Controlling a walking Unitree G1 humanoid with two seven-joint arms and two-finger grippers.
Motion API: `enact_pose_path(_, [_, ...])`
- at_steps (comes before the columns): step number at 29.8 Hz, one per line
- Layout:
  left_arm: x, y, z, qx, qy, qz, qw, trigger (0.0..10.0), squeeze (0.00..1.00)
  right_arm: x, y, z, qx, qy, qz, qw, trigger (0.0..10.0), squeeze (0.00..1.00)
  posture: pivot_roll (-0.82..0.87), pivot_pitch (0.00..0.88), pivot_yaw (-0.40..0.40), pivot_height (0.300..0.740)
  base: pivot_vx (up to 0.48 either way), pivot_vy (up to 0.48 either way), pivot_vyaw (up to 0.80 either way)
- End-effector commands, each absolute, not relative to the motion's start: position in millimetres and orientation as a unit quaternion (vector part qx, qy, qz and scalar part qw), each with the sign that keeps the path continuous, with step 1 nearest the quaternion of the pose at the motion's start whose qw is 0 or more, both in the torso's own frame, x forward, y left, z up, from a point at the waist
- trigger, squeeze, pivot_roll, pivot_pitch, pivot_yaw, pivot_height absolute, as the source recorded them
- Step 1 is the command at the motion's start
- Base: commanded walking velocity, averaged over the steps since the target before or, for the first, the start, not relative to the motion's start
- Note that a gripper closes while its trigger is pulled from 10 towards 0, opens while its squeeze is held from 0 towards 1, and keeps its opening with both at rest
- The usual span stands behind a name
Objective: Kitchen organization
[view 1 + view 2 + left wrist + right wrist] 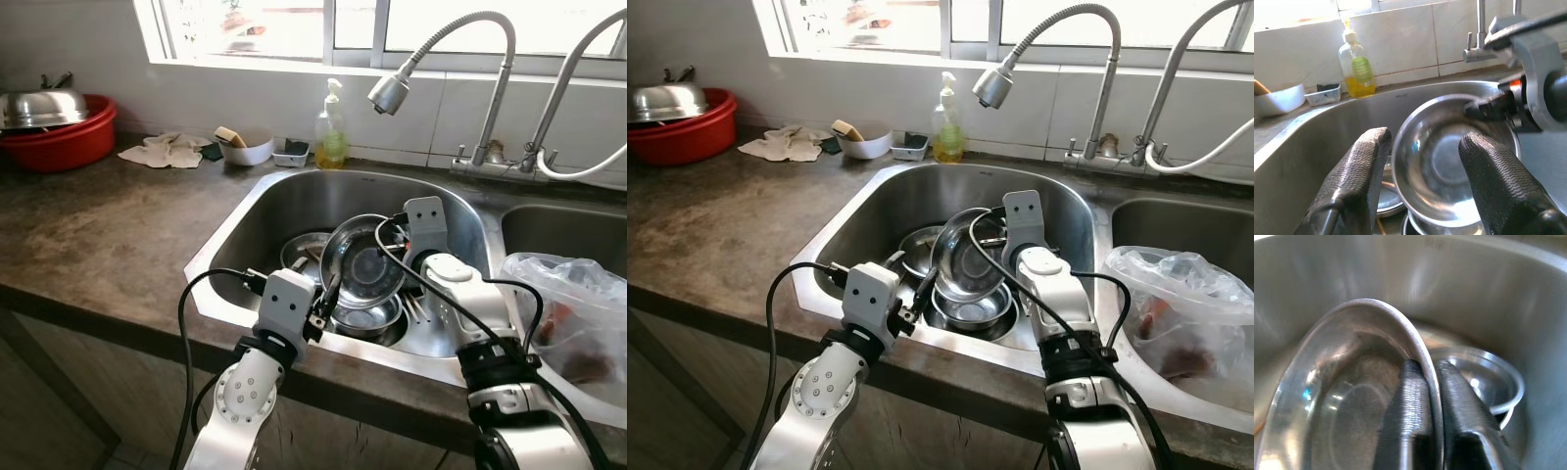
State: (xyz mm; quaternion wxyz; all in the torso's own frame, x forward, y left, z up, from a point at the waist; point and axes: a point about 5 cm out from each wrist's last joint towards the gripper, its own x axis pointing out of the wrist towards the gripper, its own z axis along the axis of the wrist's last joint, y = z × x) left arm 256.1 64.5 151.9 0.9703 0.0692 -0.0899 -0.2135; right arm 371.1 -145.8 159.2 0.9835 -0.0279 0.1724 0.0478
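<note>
A steel bowl (362, 262) stands tilted on its edge in the sink (265, 211), its hollow facing me. My right gripper (399, 245) is shut on the bowl's rim (1420, 352), one finger inside and one outside. My left gripper (328, 294) is open just in front of the bowl (1449, 161), at its near left side, with its fingertips (1371, 147) apart and not touching it. Under the tilted bowl lie another steel bowl (370, 318) and a steel plate (302, 250).
A soap bottle (331, 132), a white bowl (245, 147), a small dish (291, 152) and a cloth (167, 152) line the back of the counter. A red basin (59, 142) with a steel lid sits far left. Faucet head (390, 93) hangs over the sink. A plastic bag (568, 313) lies right.
</note>
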Motion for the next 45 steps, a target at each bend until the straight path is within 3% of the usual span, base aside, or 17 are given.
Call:
enact_pose_path(1, [254.8,67.2,154.1,0.075,-0.09,-0.207,0.971,10.0,0.0,373.7,-146.4,161.5,-0.014,0.177,0.05,0.983,10.0,1.0,0.03,0.0,-0.034,0.74,0.0,0.0,0.0])
enact_pose_path(9, [254.3,66.2,153.5,0.073,-0.09,-0.208,0.971,10.0,0.0,373.8,-148.3,169.3,0.001,0.141,0.039,0.989,10.0,1.0,0.02,0.0,-0.031,0.74,0.0,0.0,0.0])
enact_pose_path(10, [254.7,66.1,153.6,0.074,-0.09,-0.208,0.971,10.0,0.0,373.2,-148.3,173.0,0.001,0.125,0.04,0.991,10.0,0.84,0.02,0.0,-0.031,0.74,0.0,0.0,0.0])
enact_pose_path(11, [255.4,66.1,154.0,0.074,-0.091,-0.207,0.971,10.0,0.0,370.4,-148.4,180.2,0.003,0.093,0.036,0.995,10.0,0.0,0.02,0.0,-0.031,0.74,0.0,0.0,0.0])
enact_pose_path(20, [255.8,66.5,152.4,0.077,-0.088,-0.206,0.971,10.0,0.0,338.4,-145.7,210.7,0.012,-0.061,0.015,0.998,10.0,0.0,0.01,0.0,-0.024,0.74,0.0,0.0,0.0])
enact_pose_path(25, [254.3,68.2,151.1,0.075,-0.086,-0.21,0.971,10.0,0.0,298.4,-140.9,216.2,0.017,-0.128,0.021,0.991,10.0,0.0,0.0,0.0,-0.013,0.74,0.0,0.0,0.0])
enact_pose_path(31, [247.9,69.0,147.1,0.073,-0.081,-0.223,0.969,10.0,0.0,265.4,-139.2,202.7,-0.013,-0.147,0.041,0.988,10.0,0.0,0.0,0.0,-0.008,0.74,0.0,0.0,0.0])
enact_pose_path(45, [242.3,70.2,145.5,0.075,-0.081,-0.238,0.965,10.0,0.0,244.8,-136.2,188.5,0.008,-0.123,0.066,0.99,10.0,0.0,-0.01,0.0,0.001,0.74,-0.052,0.0,0.0])
